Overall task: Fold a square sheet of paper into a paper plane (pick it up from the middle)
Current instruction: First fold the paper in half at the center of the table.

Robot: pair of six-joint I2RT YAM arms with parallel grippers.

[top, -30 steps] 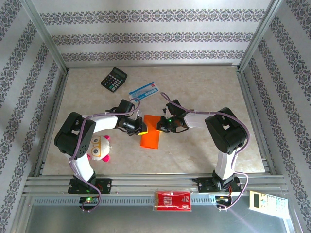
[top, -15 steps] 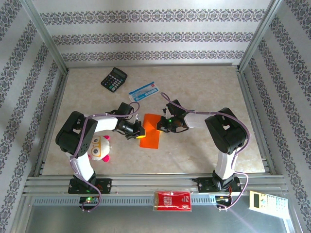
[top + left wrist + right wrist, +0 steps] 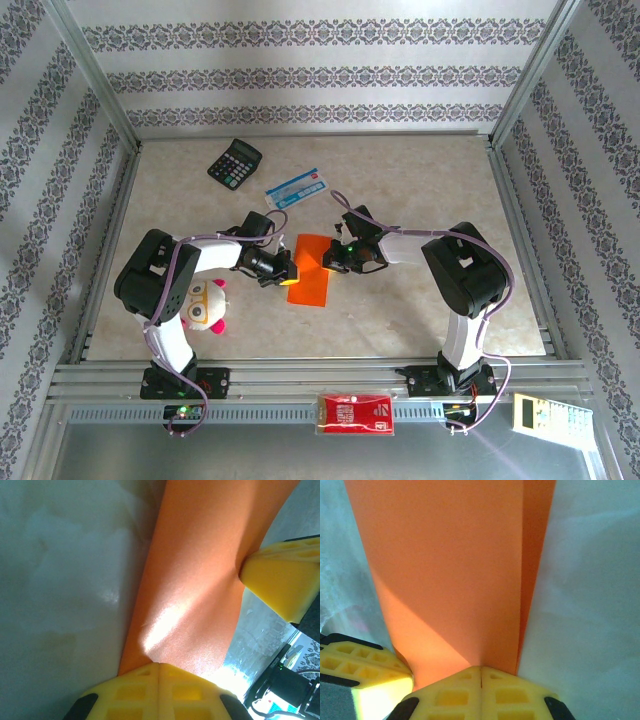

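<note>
The square sheet of paper is bright orange and lies folded into a long rectangle in the middle of the table. Its doubled layer shows along one edge in the right wrist view. My left gripper reaches in from the left, and its yellow fingers meet on the paper's left edge. My right gripper comes from the right and is shut on the paper's opposite edge. The two grippers sit close together across the paper. No paper plane shape is in view.
A black calculator and a blue-and-white packet lie at the back left. A plush toy sits by the left arm. A red packet rests on the front rail, and a small device is at the right.
My left gripper has slid slightly nearer and closed on the paper's left edge. The paper shifted a little with it. My right gripper has stayed in place.
</note>
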